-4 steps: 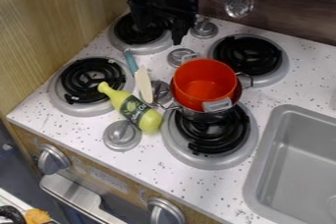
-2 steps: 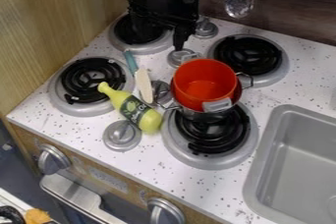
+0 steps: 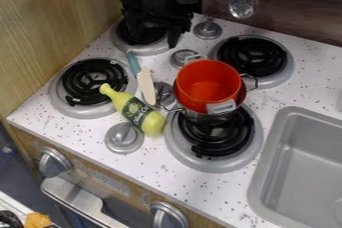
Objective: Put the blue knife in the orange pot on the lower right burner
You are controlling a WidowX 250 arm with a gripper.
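Observation:
The gripper hangs over the upper left burner, behind the knife and left of the pot, open with nothing between its fingers. The knife lies between the left burner and the pot, its blue handle toward the back and its cream blade toward the front. An orange-red pot sits in a metal pot at the back part of the lower right burner, tilted slightly. The gripper touches neither knife nor pot.
A yellow-green bottle lies beside the knife's blade, its neck over the lower left burner. Behind the pot is the upper right burner. A grey sink is at the right; a ladle hangs behind.
The gripper first shifted slightly right and down, then back to the left. The knife, pot and bottle have stayed in place.

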